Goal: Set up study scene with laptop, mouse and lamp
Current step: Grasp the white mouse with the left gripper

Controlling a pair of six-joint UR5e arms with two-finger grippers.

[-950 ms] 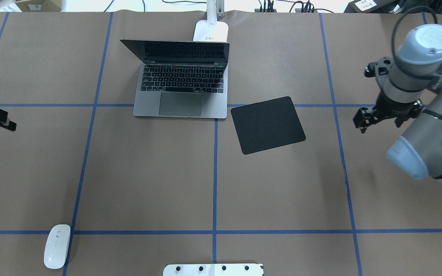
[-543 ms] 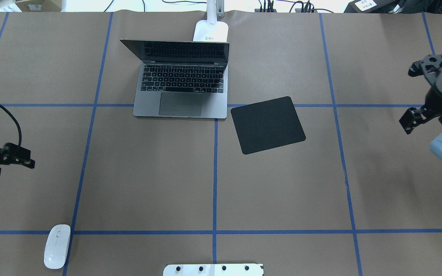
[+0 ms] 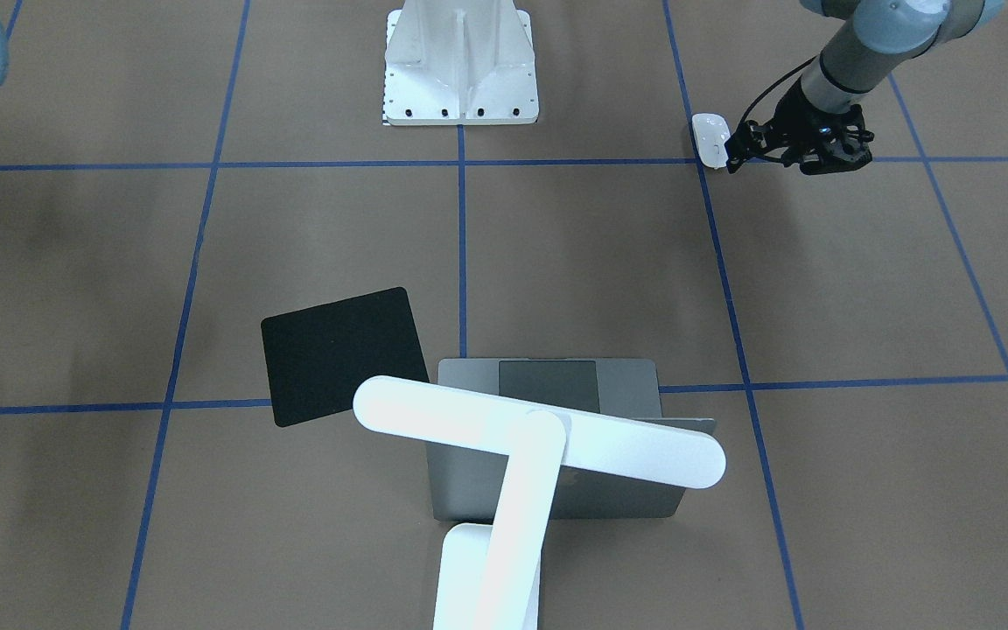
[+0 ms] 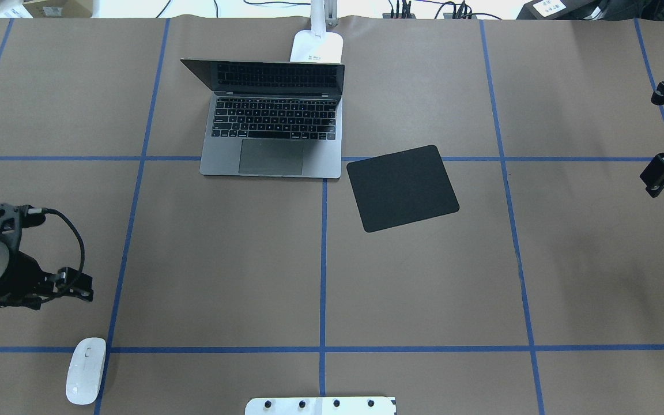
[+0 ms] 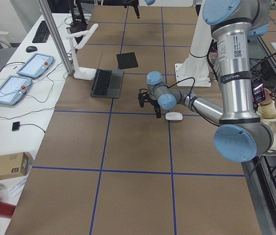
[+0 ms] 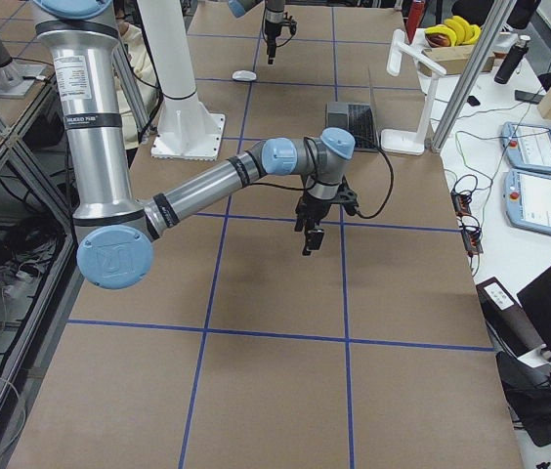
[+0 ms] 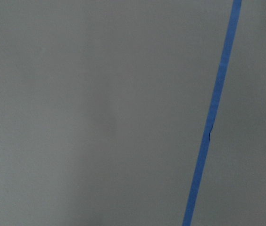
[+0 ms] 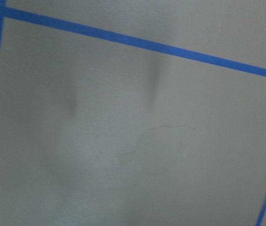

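**Operator:** Left gripper (image 4: 78, 286), status?
**Technician:** Fingers spread, nothing held. It hangs over bare table (image 4: 222, 276) paper.
**Operator:** Where is the mouse (image 4: 86, 370) relative to it?
**Technician:** Flat on the table, lying over a blue tape line (image 4: 205, 349), on the robot's side of the gripper. Near, but not touching.
**Operator:** Do the views differ?
**Technician:** Front-facing, a fingertip overlaps the mouse's edge, while overhead shows a gap. The left wrist view shows only paper and tape.
**Operator:** Farther out?
**Technician:** The open laptop (image 4: 271, 155), with the lamp (image 3: 539, 437) behind it and the black mouse pad (image 4: 402, 187) just beside. The right gripper (image 6: 308, 234) is partly cut by the frame edge overhead, but it is open.
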